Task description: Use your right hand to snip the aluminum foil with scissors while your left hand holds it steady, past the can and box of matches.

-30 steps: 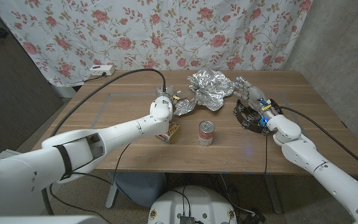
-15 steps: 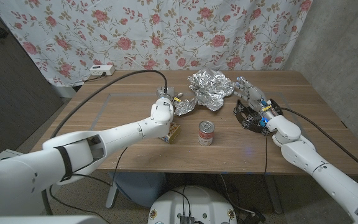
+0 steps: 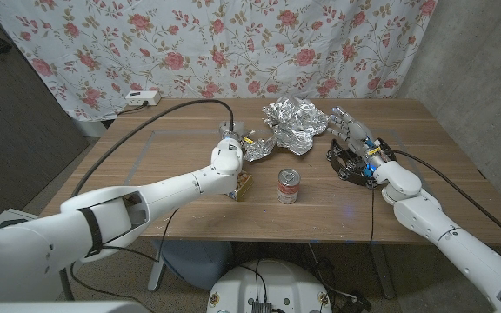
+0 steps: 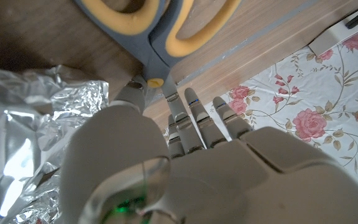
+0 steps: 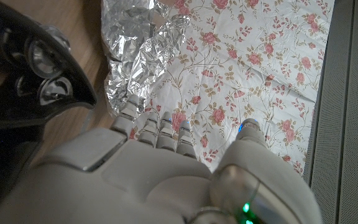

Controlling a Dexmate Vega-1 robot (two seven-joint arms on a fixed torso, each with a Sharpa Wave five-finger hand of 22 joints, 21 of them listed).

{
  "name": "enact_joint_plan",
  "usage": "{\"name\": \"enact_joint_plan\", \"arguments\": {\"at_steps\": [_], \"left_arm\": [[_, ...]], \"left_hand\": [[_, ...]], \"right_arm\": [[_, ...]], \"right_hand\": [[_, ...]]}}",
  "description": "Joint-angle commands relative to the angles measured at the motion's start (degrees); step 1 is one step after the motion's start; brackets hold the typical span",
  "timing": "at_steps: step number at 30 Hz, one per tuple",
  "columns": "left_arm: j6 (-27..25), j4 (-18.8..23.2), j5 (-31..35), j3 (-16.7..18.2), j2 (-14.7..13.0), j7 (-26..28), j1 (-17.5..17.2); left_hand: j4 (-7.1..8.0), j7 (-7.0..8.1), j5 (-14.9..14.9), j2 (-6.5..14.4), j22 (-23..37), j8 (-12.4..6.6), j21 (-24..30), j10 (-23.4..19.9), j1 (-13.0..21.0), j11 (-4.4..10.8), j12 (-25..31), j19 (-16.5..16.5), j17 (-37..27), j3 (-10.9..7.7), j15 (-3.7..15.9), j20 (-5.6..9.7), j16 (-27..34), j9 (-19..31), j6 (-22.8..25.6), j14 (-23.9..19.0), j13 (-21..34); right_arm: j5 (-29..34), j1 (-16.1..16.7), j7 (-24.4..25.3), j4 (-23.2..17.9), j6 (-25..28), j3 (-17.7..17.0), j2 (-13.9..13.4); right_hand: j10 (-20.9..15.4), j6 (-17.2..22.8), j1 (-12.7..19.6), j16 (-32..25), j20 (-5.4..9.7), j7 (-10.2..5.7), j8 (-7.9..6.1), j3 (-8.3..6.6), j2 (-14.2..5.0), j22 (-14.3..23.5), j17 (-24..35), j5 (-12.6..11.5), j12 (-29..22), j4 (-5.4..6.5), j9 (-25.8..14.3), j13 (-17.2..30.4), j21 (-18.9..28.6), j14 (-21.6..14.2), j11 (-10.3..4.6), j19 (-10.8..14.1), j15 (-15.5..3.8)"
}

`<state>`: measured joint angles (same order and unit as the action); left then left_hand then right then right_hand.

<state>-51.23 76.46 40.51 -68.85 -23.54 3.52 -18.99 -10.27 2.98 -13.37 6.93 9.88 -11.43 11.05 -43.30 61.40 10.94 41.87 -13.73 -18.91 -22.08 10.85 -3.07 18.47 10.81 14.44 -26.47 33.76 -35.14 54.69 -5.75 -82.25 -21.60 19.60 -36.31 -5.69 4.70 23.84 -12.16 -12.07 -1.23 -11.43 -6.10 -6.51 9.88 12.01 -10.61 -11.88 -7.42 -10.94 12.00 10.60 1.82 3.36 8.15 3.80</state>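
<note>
While foil [image 3: 292, 123] lies between hands | left hand [image 3: 234, 139] touches it, grip unclear | right hand [image 3: 348, 130] fingers spread, empty

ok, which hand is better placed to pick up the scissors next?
Left. The left hand has its fingers right at the grey-and-yellow-handled scissors. The right hand is across the crumpled aluminium foil, away from them.

Glossy white arms [image 3: 155, 193] — black cables [image 3: 137, 130], pale jointed fingers [image 4: 194, 118].
</note>
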Motion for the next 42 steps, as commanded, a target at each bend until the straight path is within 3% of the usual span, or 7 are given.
{"name": "enact_joint_plan", "arguments": {"at_steps": [1, 24, 33, 42], "left_arm": [[0.70, -0.57, -0.70, 1.99, 0.34, 3.35, -0.98], [0.43, -0.29, -1.23, 2.33, 0.01, 4.01, -1.60], [2.42, 3.38, -4.58, 6.94, -1.18, 7.49, -3.85], [3.43, 7.16, -6.16, 9.26, -2.86, 8.83, -5.41]], "left_hand": [[0.10, -0.12, -0.27, 0.10, -0.05, -0.01, 0.33, -2.08, 1.24, 1.66, 1.26, -0.94, -0.68, 0.35, 1.38, 0.09, 0.70, 0.17, 0.77, -1.97, 4.36], [0.40, 0.00, -0.34, 0.10, 0.01, 0.32, 0.32, -1.49, 2.53, 1.69, 1.45, -1.44, -1.93, 1.08, 1.31, -0.71, 1.28, 0.22, 1.24, -1.91, 4.08], [0.41, -1.22, 0.53, 1.12, 0.06, 0.18, 0.45, -1.67, 4.01, 1.65, 1.46, -2.03, -2.98, 1.15, 1.42, -0.87, 2.11, 0.28, 2.51, -2.61, 3.46], [0.49, -1.56, 1.12, 1.28, 0.07, 0.19, 0.50, -1.30, 4.59, 1.67, 1.54, -2.35, -3.74, 1.39, 1.49, -0.98, 2.72, 0.30, 2.98, -3.01, 3.64]], "right_arm": [[-0.19, -0.08, 0.24, -0.36, 0.87, -0.18, -0.27], [-0.14, -0.03, 0.52, -0.59, 1.21, -0.11, -0.23], [-0.13, 0.39, 0.84, -1.14, 1.23, -0.37, -0.53], [-0.07, 0.52, 0.73, -1.12, 0.77, -0.48, -0.52]], "right_hand": [[-0.24, 0.33, -0.20, -0.39, -0.11, 0.02, 0.02, -0.33, -0.11, 0.10, 0.09, -0.24, -0.07, -0.10, -0.14, 0.05, 0.36, -0.01, -0.18, -0.38, 0.05], [-0.24, 0.38, -0.24, -0.41, -0.11, 0.06, 0.00, -0.45, -0.14, 0.09, 0.10, -0.25, -0.07, -0.09, -0.14, 0.05, 0.34, -0.04, -0.19, -0.44, 0.04], [-0.24, 0.40, -0.28, -0.39, -0.11, 0.11, 0.00, -0.48, -0.13, 0.09, 0.10, -0.25, -0.07, -0.08, -0.14, 0.05, 0.34, 0.02, -0.18, -0.45, 0.09], [-0.24, 0.38, -0.29, -0.42, -0.11, 0.05, 0.01, -0.52, -0.13, 0.09, 0.10, -0.25, -0.06, -0.09, -0.14, 0.05, 0.34, -0.04, -0.19, -0.47, 0.08]]}}
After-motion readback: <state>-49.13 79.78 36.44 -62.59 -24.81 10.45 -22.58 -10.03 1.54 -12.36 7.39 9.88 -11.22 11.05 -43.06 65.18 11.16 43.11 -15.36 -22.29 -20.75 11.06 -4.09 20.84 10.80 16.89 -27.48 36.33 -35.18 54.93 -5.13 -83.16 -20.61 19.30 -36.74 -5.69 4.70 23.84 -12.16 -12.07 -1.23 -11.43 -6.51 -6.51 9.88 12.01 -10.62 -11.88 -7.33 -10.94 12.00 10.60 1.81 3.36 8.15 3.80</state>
